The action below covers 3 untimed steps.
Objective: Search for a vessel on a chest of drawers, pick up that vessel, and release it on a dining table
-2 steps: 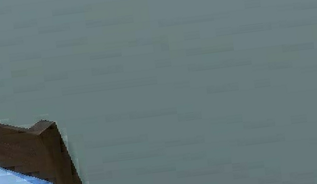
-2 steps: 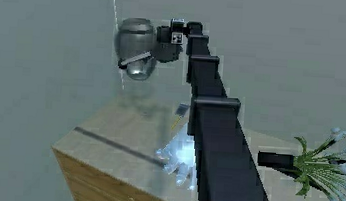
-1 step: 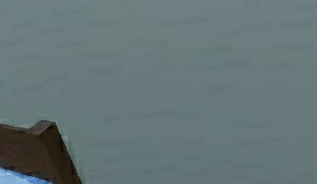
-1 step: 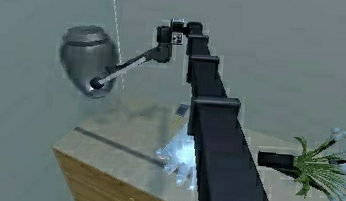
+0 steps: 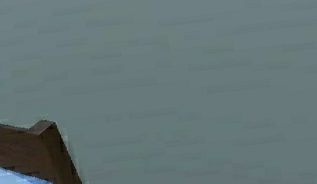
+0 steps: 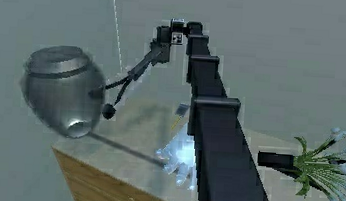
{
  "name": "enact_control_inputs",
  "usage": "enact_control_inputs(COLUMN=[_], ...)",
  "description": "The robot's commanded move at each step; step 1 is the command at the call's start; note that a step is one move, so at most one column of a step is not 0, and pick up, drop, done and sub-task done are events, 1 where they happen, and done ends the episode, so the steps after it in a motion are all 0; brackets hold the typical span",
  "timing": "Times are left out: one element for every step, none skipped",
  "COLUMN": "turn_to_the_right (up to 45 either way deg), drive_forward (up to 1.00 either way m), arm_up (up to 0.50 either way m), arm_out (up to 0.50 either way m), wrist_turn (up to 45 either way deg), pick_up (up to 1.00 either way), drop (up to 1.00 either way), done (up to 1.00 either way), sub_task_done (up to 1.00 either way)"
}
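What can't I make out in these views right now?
Arm side view: the arm hides most of a pale glinting thing; unidentifiable.
Arm side view: bottom edge cuts the wooden top, so the furniture is unclear.
Arm side view: right edge crops the plant.
Forward view: left and bottom edges cut off the bed.

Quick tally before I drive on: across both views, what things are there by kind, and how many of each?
Grey glass vessel: 1
Flowering plant: 1
Wooden chest: 1
Bed: 1
Pale glassy thing, kind unclear: 1
Small dark thing, kind unclear: 1
Total: 6
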Motion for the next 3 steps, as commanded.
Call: enact_control_inputs(turn_to_the_right=[0.0,-45.0,-45.0], drive_forward=[0.0,0.0,0.0], arm_up=[0.0,0.0,0.0], arm_out=[-0.46,0.0,0.0], wrist_turn=[0.0,0.0,0.0], pick_up=[0.0,0.0,0.0], drop=[0.0,0.0,0.0], done=[0.0,0.0,0.0], sub_task_done=[0.0,0.0,0.0])
